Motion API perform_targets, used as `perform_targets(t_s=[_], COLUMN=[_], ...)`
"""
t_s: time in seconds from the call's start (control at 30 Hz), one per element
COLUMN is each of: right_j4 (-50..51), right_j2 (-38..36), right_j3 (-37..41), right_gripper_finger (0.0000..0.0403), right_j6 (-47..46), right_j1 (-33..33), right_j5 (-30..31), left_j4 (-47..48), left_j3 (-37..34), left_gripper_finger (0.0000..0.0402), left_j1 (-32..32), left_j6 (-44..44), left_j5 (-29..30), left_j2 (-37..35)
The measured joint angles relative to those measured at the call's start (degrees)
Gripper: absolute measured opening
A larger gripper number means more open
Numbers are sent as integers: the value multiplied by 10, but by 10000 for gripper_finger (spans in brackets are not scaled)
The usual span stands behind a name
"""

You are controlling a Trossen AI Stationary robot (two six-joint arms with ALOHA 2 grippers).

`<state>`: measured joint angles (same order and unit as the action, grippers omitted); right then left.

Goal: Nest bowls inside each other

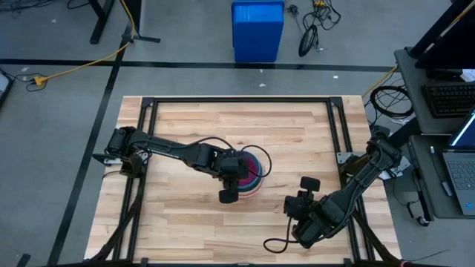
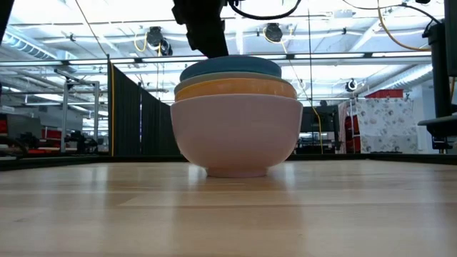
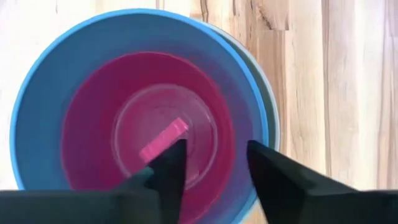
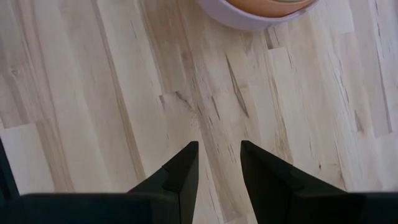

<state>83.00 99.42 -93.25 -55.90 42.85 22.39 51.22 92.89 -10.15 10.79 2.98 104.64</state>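
Note:
One stack of nested bowls (image 1: 252, 175) stands near the table's middle. In the low view a pale bowl (image 2: 235, 135) rests on the wood by its base, with an orange bowl (image 2: 235, 88) and a teal rim (image 2: 230, 68) above it. From above, a magenta bowl (image 3: 155, 124) sits inside a blue bowl (image 3: 43, 106). My left gripper (image 3: 214, 165) hangs open over the stack, one finger above the magenta bowl's inside, the other above the blue bowl's inner wall. My right gripper (image 4: 219, 155) is open over bare wood to the stack's right.
A tall blue bin (image 1: 257, 30) stands on the floor beyond the far edge. A black frame (image 1: 237, 101) runs around the tabletop. Bare wood (image 1: 185, 222) lies near and to the left of the stack. A desk with a laptop (image 1: 460, 167) is at the right.

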Motion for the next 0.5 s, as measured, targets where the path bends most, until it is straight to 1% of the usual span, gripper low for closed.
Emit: perform_targets(t_s=[0.13,0.27,0.37,0.43,0.5], right_j4=[-1,-5,-6,-7,-15], right_j2=[0,0,0,0,-2], right_j3=[0,0,0,0,0], right_gripper_finger=[105,105,105,104,99], right_j6=[6,21,45,67,92], right_j1=[0,-1,-3,-8,-20], right_j5=[6,37,72,109,135], left_j4=[13,58,109,129,134], left_j3=[34,76,96,98,97], left_gripper_finger=[222,234,223,206,181], left_j1=[-1,-2,-7,-13,-18], left_j6=[21,43,42,42,53], left_j5=[-7,-12,-14,-11,16], left_j2=[-1,-7,-28,-59,-99])
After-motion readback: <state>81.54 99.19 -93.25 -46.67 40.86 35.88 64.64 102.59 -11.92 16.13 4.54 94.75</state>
